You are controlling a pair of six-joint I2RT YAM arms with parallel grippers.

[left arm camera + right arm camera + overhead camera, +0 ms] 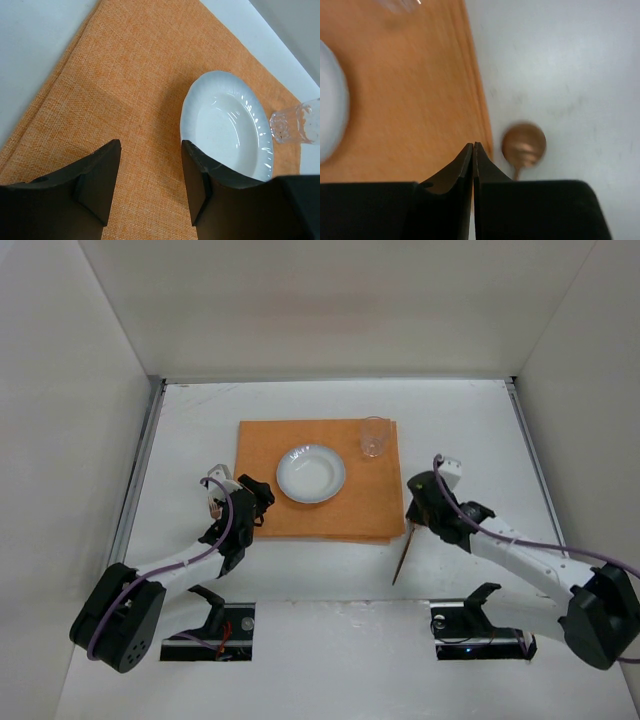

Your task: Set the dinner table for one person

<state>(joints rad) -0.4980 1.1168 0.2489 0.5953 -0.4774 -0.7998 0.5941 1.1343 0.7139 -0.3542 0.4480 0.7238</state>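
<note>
Black fingers on the left gripper [150, 150] are partly open with nothing between them, just bare orange weave showing in the gap. That gripper sits over the near left part of the orange mat [268, 440]. In the left wrist view its right-hand finger overlaps the rim of the white plate [311, 473], but we can't tell whether it actually touches.

Over on the other side, the right gripper [473, 148] has its fingers pressed tight together, and we can't see anything pinched in them. It hangs by the mat's near right corner. Just to the right of the fingertips there's a brown spoon [523, 145], lying on the white surface close beside the mat's right edge. The right wrist view is blurry there. From above we see its thin handle running out from under the gripper toward the near edge.

Moving outward, the plate is roughly in the middle of the mat and a clear glass [374, 437] stands upright at the mat's far right corner, apart from the plate.

All of it rests on the dinner table [470, 430], the matte white top with grey rails down its left and right sides. The mat lies around its middle.
</note>
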